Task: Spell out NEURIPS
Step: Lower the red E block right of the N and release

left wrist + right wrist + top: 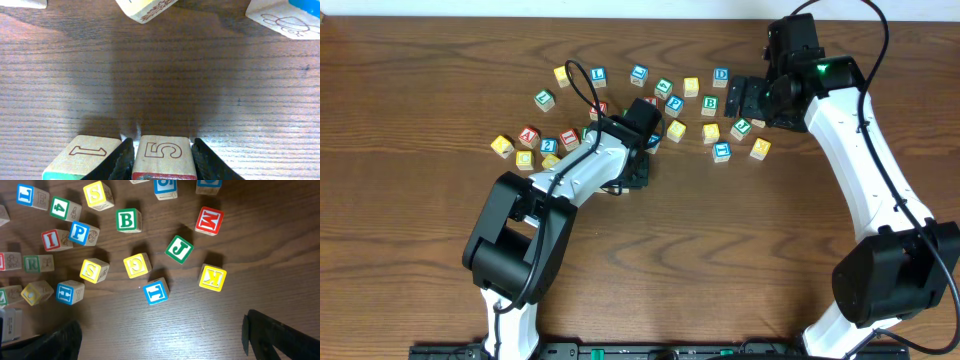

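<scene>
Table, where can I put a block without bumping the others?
The bare table between the left arm and right arm, below the blocks. Also left of the yellow block. That block row up top is crowded.

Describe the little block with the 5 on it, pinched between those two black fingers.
The 5 block is a small cube of pale wood. Its visible face carries a 5 in thin red outline, turned sideways, and a red strip shows along its lower edge. The left hand is shut on it, black fingers against two opposite sides. A 1 block sits just beyond one finger.
</scene>
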